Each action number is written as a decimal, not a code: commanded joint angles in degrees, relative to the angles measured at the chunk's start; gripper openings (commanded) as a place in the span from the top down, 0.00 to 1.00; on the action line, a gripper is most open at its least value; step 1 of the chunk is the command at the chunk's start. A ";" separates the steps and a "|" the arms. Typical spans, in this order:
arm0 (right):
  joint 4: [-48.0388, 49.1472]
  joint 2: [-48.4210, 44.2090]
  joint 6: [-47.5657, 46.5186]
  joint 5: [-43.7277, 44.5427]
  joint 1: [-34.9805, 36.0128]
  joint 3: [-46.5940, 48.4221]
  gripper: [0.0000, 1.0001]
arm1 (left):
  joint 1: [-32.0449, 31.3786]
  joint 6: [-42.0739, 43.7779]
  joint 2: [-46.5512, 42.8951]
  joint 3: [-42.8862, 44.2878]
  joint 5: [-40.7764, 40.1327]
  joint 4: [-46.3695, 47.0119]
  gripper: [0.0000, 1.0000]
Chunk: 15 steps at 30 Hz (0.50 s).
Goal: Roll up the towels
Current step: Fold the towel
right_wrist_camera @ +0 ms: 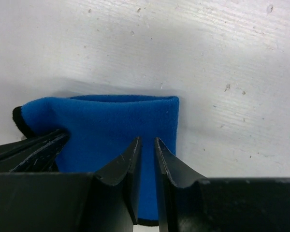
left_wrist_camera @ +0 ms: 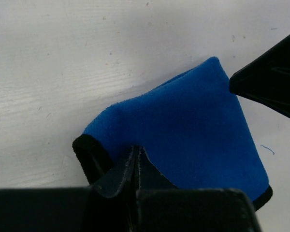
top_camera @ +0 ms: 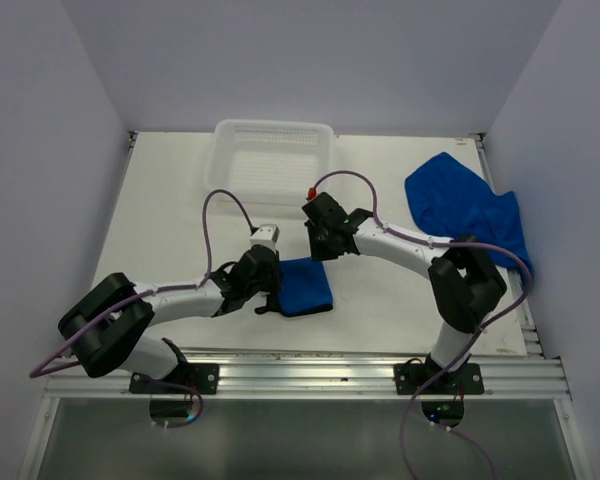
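Workpiece: folded towel mid-table; second towel crumpled at 2 o'clock. At workpiece 9 o'clock, left gripper: jaws closed tight, pinch unconfirmed. At 12 o'clock, right gripper: jaws slit-wide, cloth beneath (not pinched). Risk: uneven pull unfolds layers.

One overhead view and two wrist views of the counter.
The overhead camera looks down from above the near edge at the whole counter; each wrist camera peers closely past the left pincer or right pincer at the folded blue towel, common to all three.
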 commanded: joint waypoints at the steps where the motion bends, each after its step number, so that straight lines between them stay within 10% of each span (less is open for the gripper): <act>1: 2.88 2.84 -0.72 -1.87 -0.27 0.83 0.80 | -0.26 1.90 0.51 -1.27 -1.93 3.30 1.00; 15: 2.98 6.90 -1.51 -0.55 -0.35 1.26 0.79 | -0.26 2.07 -1.86 -4.26 -0.62 3.47 1.00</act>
